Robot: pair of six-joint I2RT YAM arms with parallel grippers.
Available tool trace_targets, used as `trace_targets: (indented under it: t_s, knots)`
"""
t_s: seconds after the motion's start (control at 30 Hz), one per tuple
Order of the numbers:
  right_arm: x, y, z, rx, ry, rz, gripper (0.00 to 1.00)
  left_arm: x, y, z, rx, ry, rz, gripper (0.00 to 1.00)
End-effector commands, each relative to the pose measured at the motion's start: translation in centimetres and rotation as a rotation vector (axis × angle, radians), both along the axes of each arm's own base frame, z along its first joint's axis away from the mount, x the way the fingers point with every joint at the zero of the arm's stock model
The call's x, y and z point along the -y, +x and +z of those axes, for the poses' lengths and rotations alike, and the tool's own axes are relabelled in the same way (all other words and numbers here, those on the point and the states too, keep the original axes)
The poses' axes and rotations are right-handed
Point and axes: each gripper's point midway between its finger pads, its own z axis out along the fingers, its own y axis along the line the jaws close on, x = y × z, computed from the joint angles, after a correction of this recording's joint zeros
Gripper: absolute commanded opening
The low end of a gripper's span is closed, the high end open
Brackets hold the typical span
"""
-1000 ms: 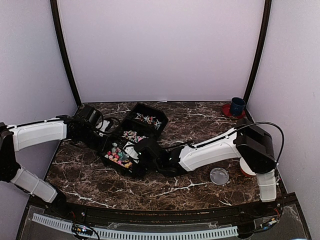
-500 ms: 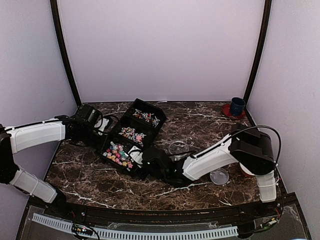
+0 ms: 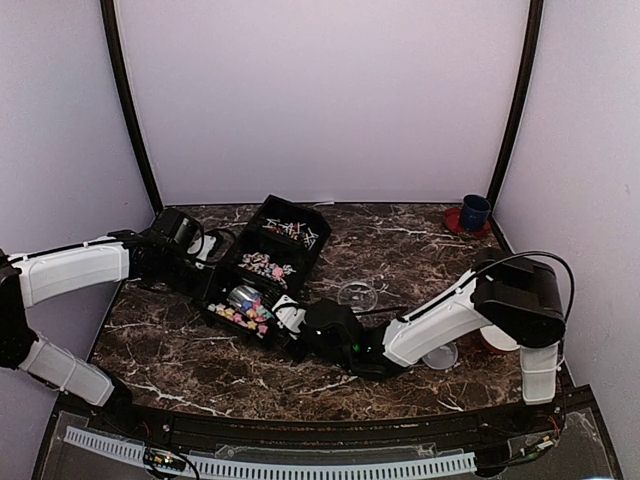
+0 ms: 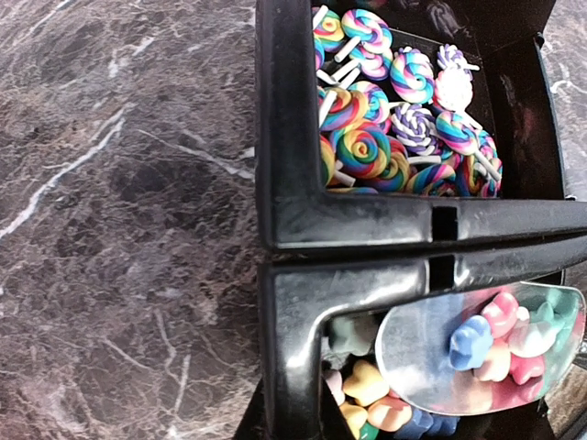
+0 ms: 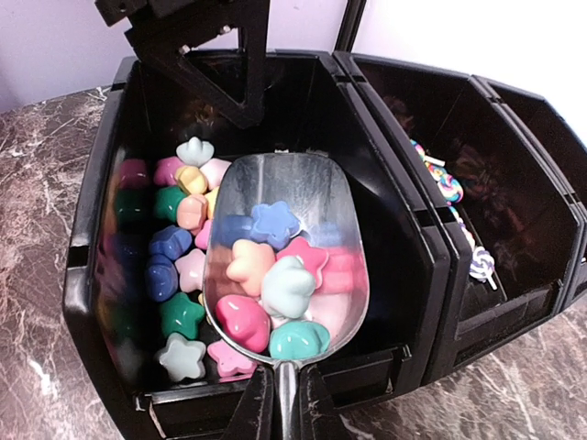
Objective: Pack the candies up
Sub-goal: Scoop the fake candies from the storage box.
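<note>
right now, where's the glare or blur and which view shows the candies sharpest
Right wrist view: sharpest; the candies are crisp, though the shiny scoop mirrors them and the glossy tray wall repeats their colours. Left wrist view: lollipops sharp, white glare along the tray rim. Top external view: even, purplish light, candies only coloured specks.

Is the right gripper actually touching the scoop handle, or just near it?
Touching. The right wrist view shows the right gripper with a finger pressed against each side of the thin handle of the scoop, with no gap visible.
</note>
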Motion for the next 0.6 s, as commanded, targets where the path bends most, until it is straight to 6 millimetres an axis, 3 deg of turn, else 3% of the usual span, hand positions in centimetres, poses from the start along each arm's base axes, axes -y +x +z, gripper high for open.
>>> trace_targets:
  t_s: [0.0,0.13,0.37,0.57]
  knots:
    - [4.2,2.4,1.1,0.05,-0.04,-0.156,0.0,1.4,2.9,6.5,0.19,-0.171,0.024,0.0]
    - [5.3,2.2,3.3,0.064,-0.035,-0.161,0.0,1.3,2.9,6.2,0.173,-0.172,0.034,0.0]
    - [7.8,1.9,5.1,0.063,-0.079,-0.196,0.0,1.3,3.0,6.1,0.168,-0.191,0.038,0.0]
    - [10.9,1.1,6.9,0.034,-0.099,-0.231,0.0,1.4,2.9,5.7,0.148,-0.191,0.035,0.0]
